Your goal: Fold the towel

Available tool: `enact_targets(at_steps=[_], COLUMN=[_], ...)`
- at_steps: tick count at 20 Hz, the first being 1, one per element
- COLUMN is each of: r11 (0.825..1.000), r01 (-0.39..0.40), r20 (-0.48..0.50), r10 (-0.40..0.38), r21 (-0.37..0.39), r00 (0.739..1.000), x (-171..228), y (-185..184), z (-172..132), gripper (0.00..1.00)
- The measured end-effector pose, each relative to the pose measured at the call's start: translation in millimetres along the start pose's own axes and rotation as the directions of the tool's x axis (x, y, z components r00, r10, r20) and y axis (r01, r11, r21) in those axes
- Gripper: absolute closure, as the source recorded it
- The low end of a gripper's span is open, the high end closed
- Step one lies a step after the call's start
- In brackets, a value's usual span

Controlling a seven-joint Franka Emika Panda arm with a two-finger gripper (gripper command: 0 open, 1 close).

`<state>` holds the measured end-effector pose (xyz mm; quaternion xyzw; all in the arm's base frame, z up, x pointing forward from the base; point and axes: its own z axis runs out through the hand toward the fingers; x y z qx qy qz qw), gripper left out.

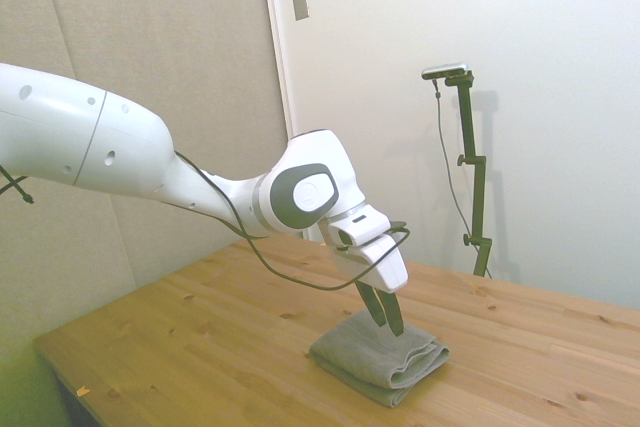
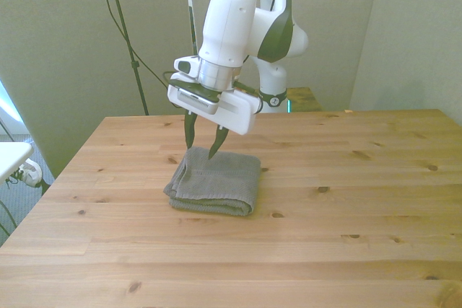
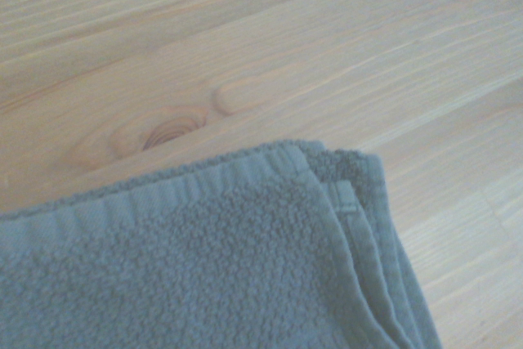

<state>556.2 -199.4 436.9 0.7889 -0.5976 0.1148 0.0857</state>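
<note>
Lying folded on the worktop (image 2: 361, 200), towel (image 2: 216, 182) (layered, grey); end effector (image 2: 203, 142) parted, fingertips at its far edge, gripping nothing.

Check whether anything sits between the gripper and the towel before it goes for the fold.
Nothing visible stands in the way. The gripper hangs directly over the far edge of the towel, its open fingers pointing down at the cloth. The table around the towel is bare wood in all three views.
</note>
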Motion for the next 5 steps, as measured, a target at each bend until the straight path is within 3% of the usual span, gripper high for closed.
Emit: enact_targets(at_steps=[5], r11=[0.991], r01=[0.112], r20=[0.121], r10=[-0.119], r21=[0.067], r00=[0.985], x=[-77.8], y=[39.0], z=[-45.9], gripper=[0.00])
